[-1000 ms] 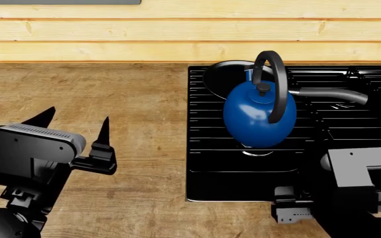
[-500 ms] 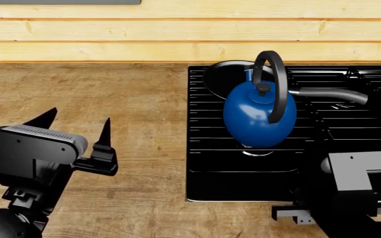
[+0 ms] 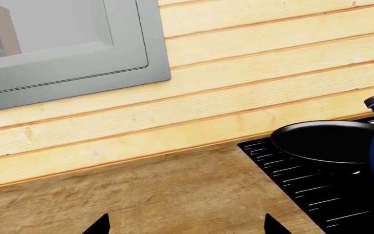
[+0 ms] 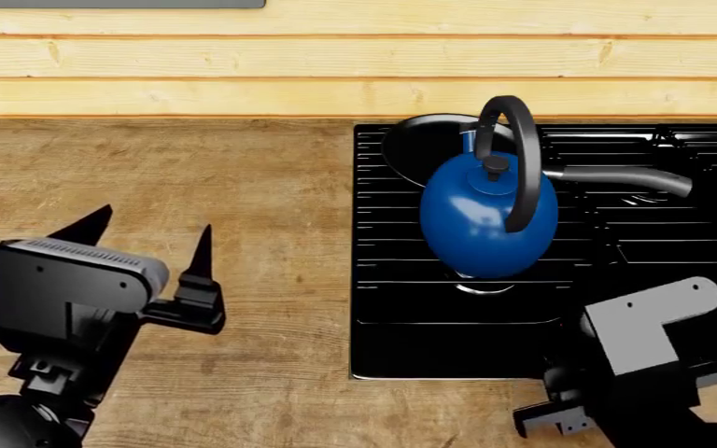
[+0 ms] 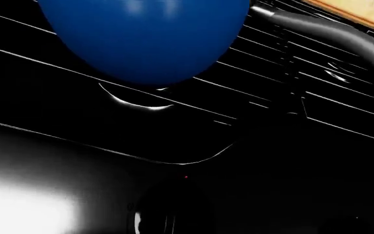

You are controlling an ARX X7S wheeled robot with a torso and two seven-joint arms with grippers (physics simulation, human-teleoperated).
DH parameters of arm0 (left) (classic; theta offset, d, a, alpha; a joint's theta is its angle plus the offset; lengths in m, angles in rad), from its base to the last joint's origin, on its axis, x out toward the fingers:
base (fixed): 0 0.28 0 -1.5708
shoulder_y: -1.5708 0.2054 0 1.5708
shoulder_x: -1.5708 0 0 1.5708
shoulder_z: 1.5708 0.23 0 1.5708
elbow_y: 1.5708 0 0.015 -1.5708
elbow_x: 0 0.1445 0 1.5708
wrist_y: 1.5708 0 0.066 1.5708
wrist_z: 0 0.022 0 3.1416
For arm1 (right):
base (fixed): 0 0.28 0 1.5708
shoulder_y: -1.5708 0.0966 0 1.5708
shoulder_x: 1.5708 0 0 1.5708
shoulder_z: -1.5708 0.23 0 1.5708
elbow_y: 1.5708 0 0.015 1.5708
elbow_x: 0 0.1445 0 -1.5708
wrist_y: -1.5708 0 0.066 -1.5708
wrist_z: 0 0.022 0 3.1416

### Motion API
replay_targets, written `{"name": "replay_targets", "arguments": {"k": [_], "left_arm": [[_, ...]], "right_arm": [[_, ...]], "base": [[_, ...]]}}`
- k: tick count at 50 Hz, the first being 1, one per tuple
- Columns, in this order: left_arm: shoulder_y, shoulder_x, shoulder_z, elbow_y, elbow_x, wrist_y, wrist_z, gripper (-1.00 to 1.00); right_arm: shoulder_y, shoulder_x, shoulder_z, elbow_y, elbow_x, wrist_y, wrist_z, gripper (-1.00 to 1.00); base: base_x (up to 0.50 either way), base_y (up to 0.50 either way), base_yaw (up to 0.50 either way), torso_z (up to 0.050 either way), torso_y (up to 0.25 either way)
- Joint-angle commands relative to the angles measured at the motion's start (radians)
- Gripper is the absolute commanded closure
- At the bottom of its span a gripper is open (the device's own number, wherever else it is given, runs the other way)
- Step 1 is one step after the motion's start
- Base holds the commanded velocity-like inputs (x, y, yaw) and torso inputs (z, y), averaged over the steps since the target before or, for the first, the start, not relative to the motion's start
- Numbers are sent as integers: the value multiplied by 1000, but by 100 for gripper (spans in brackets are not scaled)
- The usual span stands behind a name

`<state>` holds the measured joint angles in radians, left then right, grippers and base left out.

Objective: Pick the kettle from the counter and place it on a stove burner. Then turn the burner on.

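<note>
Compared with a second ago, the right arm's grey wrist block at the lower right of the head view has tilted and dropped toward the stove's front edge, while the left arm has only drifted slightly.

At the lower left of the head view, the left gripper hangs over the bare counter with its two pointed black fingers spread wide and nothing between them; the left wrist view agrees, showing only two fingertips cut off at the frame's bottom edge over the wood.

In the middle, the kettle sits upright on the grate bars of the stove, just in front of the black frying pan, whose grey handle runs off to the right. A silvery glint of the burner shows beneath the kettle's front edge. So the placing looks done, and the right arm's shift reads as a reach for the control that lights the burner.

At the lower right, the right gripper is mostly cut off by the frame edge, and I cannot tell whether its fingers are spread or closed. The right wrist view shows none of them: only the kettle's blue underside, the burner's bright arc just below it, and dark glossy cooktop. A faint rounded shape near that frame's bottom centre may be a knob, but it is too dim to say.
</note>
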<state>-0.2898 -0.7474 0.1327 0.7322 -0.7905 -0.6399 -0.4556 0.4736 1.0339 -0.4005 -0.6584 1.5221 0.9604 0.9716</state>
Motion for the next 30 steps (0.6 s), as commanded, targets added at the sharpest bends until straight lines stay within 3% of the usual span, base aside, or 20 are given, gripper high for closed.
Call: {"name": "replay_targets", "arguments": {"k": [1, 30], "left_arm": [[3, 1, 6, 1, 3, 4, 1, -100], [5, 4, 24, 4, 10, 8, 1, -100]], "right_arm": [[20, 23, -72, 2, -87, 88, -71, 100], [30, 177, -96, -25, -194, 146, -233, 100]], "base": [[0, 0, 3, 0, 0], [0, -1, -2, 0, 0]]}}
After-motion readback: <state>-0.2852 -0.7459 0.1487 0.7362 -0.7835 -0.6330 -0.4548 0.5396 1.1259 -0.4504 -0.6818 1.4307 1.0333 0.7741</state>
